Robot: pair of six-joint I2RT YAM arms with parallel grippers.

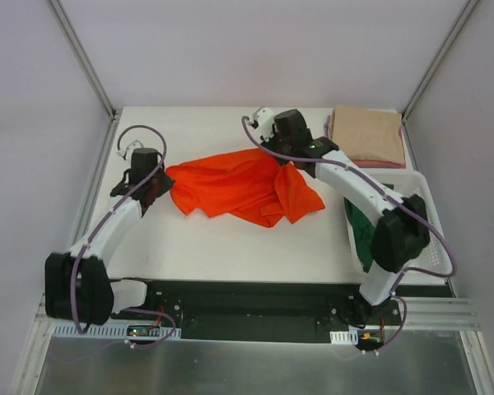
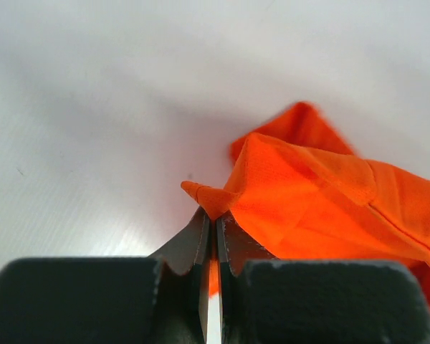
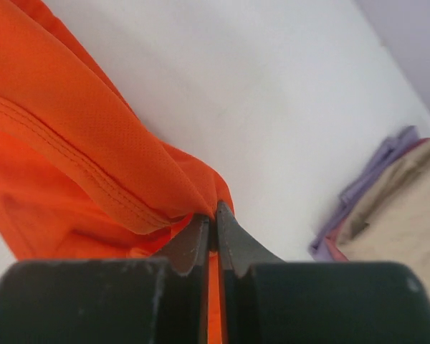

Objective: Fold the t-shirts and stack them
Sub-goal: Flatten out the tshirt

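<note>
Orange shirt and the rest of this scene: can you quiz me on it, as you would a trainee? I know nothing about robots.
1. True or false: the left jaws and the right jaws are both shut on the orange shirt.
2. Where does the folded stack lie? A: at the far right corner of the table. B: at its near left corner. C: inside the basket.
3. Fill in: the shirt in the basket is dark ____.

Key: 1 true; 2 A; 3 green.
</note>
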